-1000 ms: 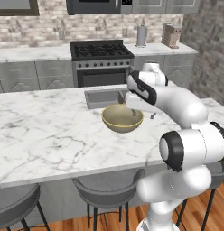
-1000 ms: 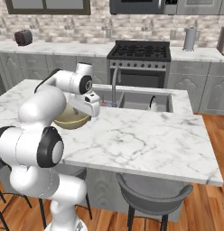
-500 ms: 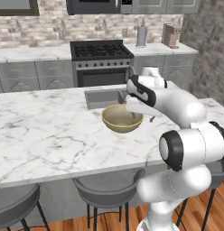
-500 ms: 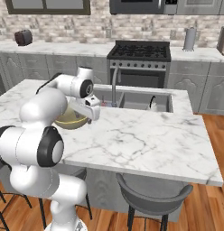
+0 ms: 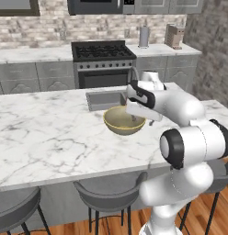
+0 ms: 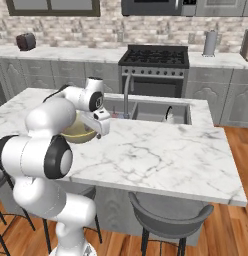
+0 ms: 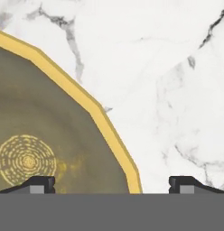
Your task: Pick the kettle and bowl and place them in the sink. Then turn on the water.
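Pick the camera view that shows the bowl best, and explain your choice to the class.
The left base view: the whole bowl sits on the marble counter, rim and yellowish inside visible. The right base view shows a good part of it behind the arm. The hand view shows part of its rim and inside, close up.

A white marble island [image 5: 51, 137] with grey veining fills the foreground, and dark grey stools [image 5: 109, 190] tuck under its near edge. Behind it a black gas range [image 5: 103, 51] sits between grey cabinets [image 5: 24, 78] under a pale counter. The back wall is grey-brown stone tile [image 6: 106, 30]. The floor is warm wooden planks [image 6: 231, 230]. Light is even and soft.
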Controlling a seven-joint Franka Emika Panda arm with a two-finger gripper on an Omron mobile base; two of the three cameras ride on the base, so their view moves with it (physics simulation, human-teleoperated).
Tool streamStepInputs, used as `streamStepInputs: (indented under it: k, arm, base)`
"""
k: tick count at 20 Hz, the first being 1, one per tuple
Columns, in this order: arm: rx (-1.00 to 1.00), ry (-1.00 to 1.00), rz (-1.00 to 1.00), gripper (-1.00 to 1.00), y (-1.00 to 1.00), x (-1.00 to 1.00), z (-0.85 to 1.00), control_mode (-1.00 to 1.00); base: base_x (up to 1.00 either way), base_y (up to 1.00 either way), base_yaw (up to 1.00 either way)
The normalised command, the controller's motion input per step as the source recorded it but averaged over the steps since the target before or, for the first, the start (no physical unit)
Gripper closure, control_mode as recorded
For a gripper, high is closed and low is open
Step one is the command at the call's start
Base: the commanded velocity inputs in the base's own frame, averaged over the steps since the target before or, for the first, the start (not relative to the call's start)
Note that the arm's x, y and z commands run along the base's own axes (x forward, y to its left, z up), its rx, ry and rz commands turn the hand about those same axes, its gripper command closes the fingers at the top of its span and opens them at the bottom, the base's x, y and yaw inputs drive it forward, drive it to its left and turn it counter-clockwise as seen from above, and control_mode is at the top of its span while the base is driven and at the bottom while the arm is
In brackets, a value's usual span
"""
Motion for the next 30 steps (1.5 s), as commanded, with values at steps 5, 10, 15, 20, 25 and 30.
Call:
streamStepInputs:
  k: [5, 10, 15, 20, 25, 30]
  arm:
    - [0.0, 0.0, -0.07, -1.0, 0.04, 0.11, 0.0, -1.0]
    - [0.0, 0.0, 0.0, -1.0, 0.0, 0.0, -0.08, -1.0]
    - [-0.01, 0.0, 0.0, -1.0, 0.0, 0.0, -0.17, -1.0]
    - [0.0, 0.0, 0.0, -1.0, 0.0, 0.0, -0.02, -1.0]
    - [0.0, 0.0, 0.0, 1.0, 0.0, 0.0, 0.0, -1.0]
    - [0.0, 0.0, 0.0, 1.0, 0.0, 0.0, 0.0, -1.0]
  base:
    - [0.0, 0.0, 0.0]
    - [0.0, 0.0, 0.0]
    - [0.0, 0.0, 0.0]
    - [0.0, 0.0, 0.0]
    - [0.0, 0.0, 0.0]
    - [0.0, 0.0, 0.0]
